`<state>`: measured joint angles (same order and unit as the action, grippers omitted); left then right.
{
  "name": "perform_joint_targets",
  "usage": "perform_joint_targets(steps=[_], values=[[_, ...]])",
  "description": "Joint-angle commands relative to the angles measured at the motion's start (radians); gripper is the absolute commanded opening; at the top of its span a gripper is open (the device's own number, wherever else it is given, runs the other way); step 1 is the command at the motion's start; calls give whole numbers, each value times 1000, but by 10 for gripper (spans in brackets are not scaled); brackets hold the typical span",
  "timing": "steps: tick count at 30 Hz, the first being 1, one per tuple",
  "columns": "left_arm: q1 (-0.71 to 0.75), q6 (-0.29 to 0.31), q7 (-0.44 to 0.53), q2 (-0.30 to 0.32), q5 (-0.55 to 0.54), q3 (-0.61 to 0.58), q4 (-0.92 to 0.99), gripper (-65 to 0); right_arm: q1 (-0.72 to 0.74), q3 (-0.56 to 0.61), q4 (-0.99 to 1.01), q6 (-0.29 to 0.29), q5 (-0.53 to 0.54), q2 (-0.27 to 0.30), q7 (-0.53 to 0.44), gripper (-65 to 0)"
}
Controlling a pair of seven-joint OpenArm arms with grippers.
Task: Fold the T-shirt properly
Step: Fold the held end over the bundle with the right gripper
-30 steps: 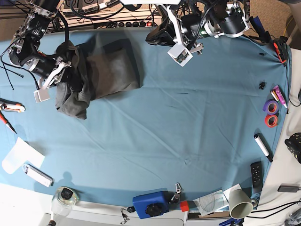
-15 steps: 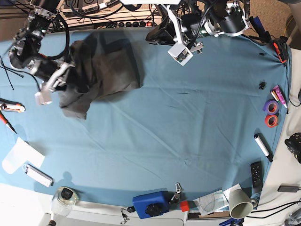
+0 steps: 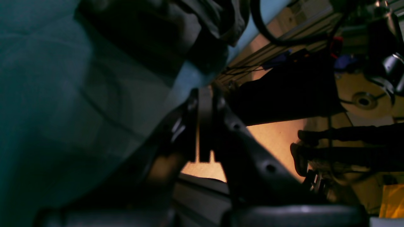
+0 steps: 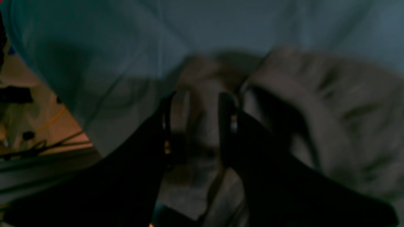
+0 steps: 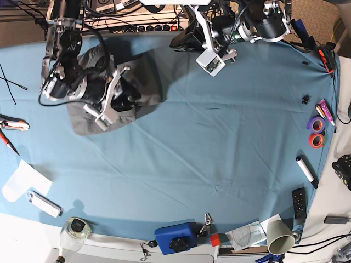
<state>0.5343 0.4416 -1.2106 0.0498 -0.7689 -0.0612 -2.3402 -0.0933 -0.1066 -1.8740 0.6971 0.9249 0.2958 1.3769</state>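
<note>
The dark grey T-shirt (image 5: 143,82) lies in folded layers at the back left of the blue table cloth (image 5: 208,148), one flap reaching toward the front at the lower left. My right gripper (image 5: 122,93) hovers right over it. The blurred right wrist view shows the right gripper (image 4: 195,119) open, its fingers (image 4: 225,126) apart, with the T-shirt (image 4: 315,94) beneath and nothing pinched. The left gripper (image 5: 176,43) hangs at the back edge, right of the shirt. In the left wrist view the left gripper (image 3: 205,126) is shut and empty, and the T-shirt (image 3: 176,31) lies beyond it.
Tape rolls (image 5: 315,131), a marker (image 5: 306,171) and a remote (image 5: 299,203) lie along the right edge. A blue box (image 5: 175,236), a paper cup (image 5: 279,235) and a jar (image 5: 74,230) stand at the front. White paper (image 5: 22,178) and a cutter (image 5: 13,125) lie at the left.
My right arm swung from the shirt's left edge to the right, over the shirt. Its jaws widened. The cloth now lies flatter. The left arm stayed put.
</note>
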Motion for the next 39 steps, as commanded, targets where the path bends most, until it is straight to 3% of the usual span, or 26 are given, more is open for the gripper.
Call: perform_joint_targets(steps=[1,8,14,19,24,27,32,35,39], values=[[3,5,21,-5,-25,-1,-16,-650,19,-22,-19,1,40,12,-15,-493],[3,5,22,-5,-24,-1,-16,-650,13,-278,-20,1,158,13,19,-493],[3,25,23,-5,-24,-1,-16,-650,-103,-438,-20,1,190,14,19,-493],[3,31,25,-5,-24,-1,-16,-650,-161,-440,4,1,171,11,19,-493],[0,31,25,-5,-24,-1,-16,-650,-121,-369,210,1,-59,12,-119,-494],[0,31,25,-5,-24,-1,-16,-650,-74,-286,385,1,-118,12,-126,-494],[1,31,25,-5,-24,-1,-16,-650,-23,-186,449,1,-51,12,-67,-494],[1,31,24,-5,-24,-1,-16,-650,-11,-183,365,1,64,16,19,-494],[0,31,24,-5,-24,-1,-16,-650,-11,-191,183,1,160,18,19,-494]])
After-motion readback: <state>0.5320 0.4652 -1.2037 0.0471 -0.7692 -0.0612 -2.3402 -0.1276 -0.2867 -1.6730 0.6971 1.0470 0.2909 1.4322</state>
